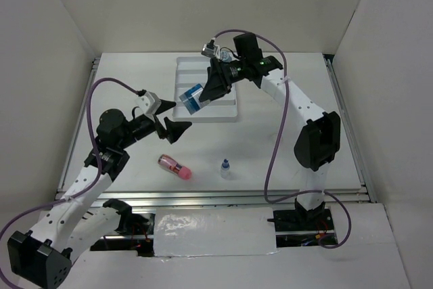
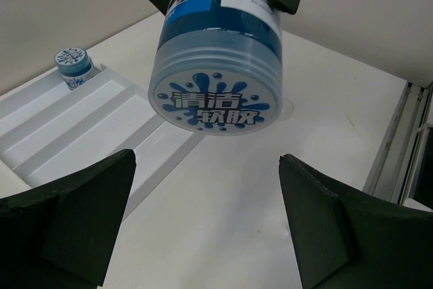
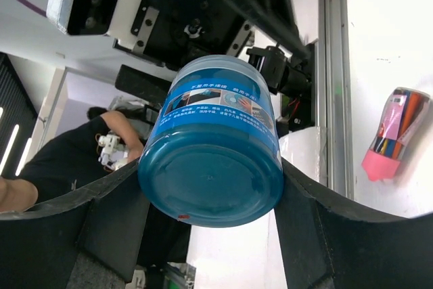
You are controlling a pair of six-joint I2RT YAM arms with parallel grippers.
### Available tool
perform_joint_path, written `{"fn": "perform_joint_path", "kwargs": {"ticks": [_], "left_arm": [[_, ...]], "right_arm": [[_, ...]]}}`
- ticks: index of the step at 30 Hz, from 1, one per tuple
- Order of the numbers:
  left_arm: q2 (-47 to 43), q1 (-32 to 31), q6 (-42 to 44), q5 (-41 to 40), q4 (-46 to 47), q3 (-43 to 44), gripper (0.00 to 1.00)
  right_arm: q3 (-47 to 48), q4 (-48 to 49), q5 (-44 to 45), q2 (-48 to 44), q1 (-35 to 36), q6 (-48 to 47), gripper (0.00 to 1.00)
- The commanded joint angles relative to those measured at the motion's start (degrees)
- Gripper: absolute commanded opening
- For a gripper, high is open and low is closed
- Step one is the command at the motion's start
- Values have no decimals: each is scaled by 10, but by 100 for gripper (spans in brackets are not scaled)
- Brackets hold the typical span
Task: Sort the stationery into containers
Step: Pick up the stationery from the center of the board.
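My right gripper [image 1: 201, 94] is shut on a blue round pot [image 1: 192, 98], held tilted in the air over the near left part of the white divided tray [image 1: 226, 105]. In the right wrist view the pot [image 3: 211, 147] sits base-on between both fingers [image 3: 108, 214]. Its lid faces my left gripper [image 1: 174, 128], which hangs open just in front of it. The left wrist view shows the pot [image 2: 216, 65] above the open left gripper [image 2: 206, 160], and a second blue pot [image 2: 73, 65] standing at the tray's [image 2: 81, 123] far end. A pink tube [image 1: 174, 166] and a tiny blue-capped bottle [image 1: 224, 168] lie on the table.
White walls enclose the table on three sides. A metal rail [image 1: 346, 123] runs along the right edge. The right arm's base [image 1: 285, 220] stands at the near right. The pink tube [image 3: 396, 133] shows in the right wrist view, beside the left arm's body [image 3: 203, 11].
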Motion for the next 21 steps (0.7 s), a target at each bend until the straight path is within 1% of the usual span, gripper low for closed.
{"fn": "perform_joint_path", "kwargs": {"ticks": [1,3,4,5,7,10,13,17,21], "left_arm": [[8,-4,24,-25,12,32,99],[12,-5,22,-16,12,39,99],[13,-5,19,-14,17,40,99],[14,-7,17,-12,20,40,99],[16,-6,14,-11,22,46,99],[16,-6,17,-4,27,47,99],[13,-7,18,19,29,53,99],[9,-6,29,54,24,62,99],[6,-7,39,52,14,70,99]], "right_arm": [[-34,135,-145,-66,12,92,9],[-64,228,-144,-78,18,139,9],[-77,229,-144,-82,20,159,9],[-85,278,-144,-84,20,176,9],[-102,322,-145,-89,23,214,9],[-106,330,-144,-92,23,223,9],[-109,331,-145,-89,24,230,9],[-116,361,-145,-84,23,245,8],[-122,371,-145,-81,26,258,8]]}}
